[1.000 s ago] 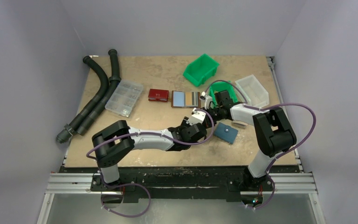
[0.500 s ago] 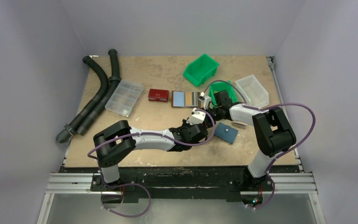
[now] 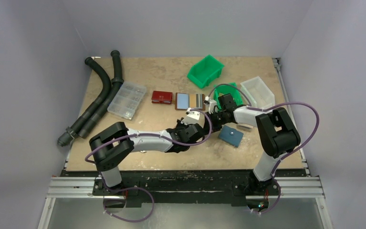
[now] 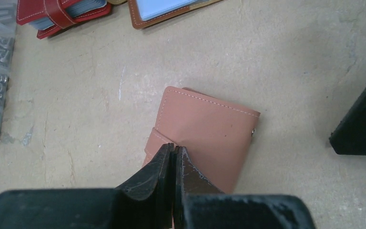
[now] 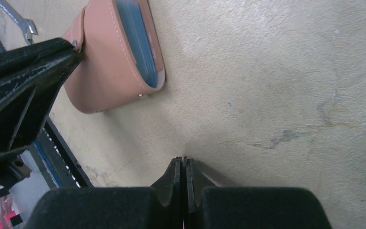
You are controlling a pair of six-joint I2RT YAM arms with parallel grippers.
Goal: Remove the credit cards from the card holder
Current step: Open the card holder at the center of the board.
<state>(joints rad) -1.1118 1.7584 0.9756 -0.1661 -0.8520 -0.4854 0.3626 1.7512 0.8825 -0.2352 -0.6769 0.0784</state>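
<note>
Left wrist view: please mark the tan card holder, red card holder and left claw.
tan card holder (image 4: 209, 129), left wrist view, cover middle.
red card holder (image 4: 31, 10), left wrist view, cover beside strap.
left claw (image 4: 174, 150), left wrist view, between its fingertips.

White-black arms (image 3: 147, 140); purple cables (image 3: 290, 103); black claws (image 4: 174, 151) (image 5: 185, 162)

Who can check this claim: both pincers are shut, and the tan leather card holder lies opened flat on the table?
Not quite. The tan leather card holder is folded shut, not opened flat, as the left wrist view shows. It does lie on the table, and the left pincer and right pincer are both shut.
</note>
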